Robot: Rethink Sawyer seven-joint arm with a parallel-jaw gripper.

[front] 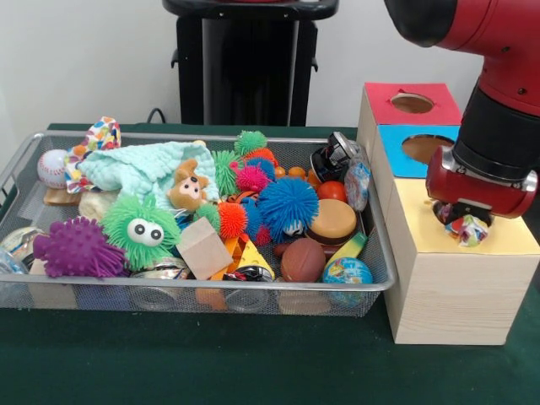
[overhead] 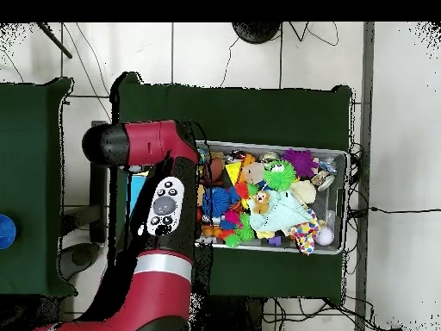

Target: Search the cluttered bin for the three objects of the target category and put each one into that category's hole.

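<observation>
The wire bin (front: 25, 156) is the reference landmark for all positions below.

Bin contents, left to right in the front view: a baseball (front: 51, 167) at the far-left corner; a purple spiky ball (front: 78, 249) at the near-left wall; a mint cloth (front: 139, 169) with a small bear toy (front: 187, 187) on its right edge; a green fuzzy creature with eyes (front: 143, 228); a wooden block (front: 205, 248); a blue fuzzy ball (front: 288, 205) at centre; a toy burger (front: 333, 221); a brown football (front: 302, 259); a globe ball (front: 347, 272) at the near-right corner.

Directly right of the bin stands the sorting box (front: 451, 287), with a red section (front: 384, 105) farthest back, a blue section (front: 396, 135) next, and a yellow section (front: 506, 240) nearest.

The gripper (front: 466, 221) hangs over the hole in the yellow section, right of the bin and well apart from its contents. A multicoloured patterned cloth item (front: 467, 229) sits bunched under it at the hole's mouth. The fingers show below the wrist housing, and they clamp the item. The overhead view shows only the arm (overhead: 159, 207) covering the box.

Procedure for the current step (judged: deposit into the hole):
1. Centre the item over the opening before release; soft fabric may catch on the rim.
2. Lower until the bulk is below the rim.
3. Release, then lift straight up so no fold drags out.
</observation>
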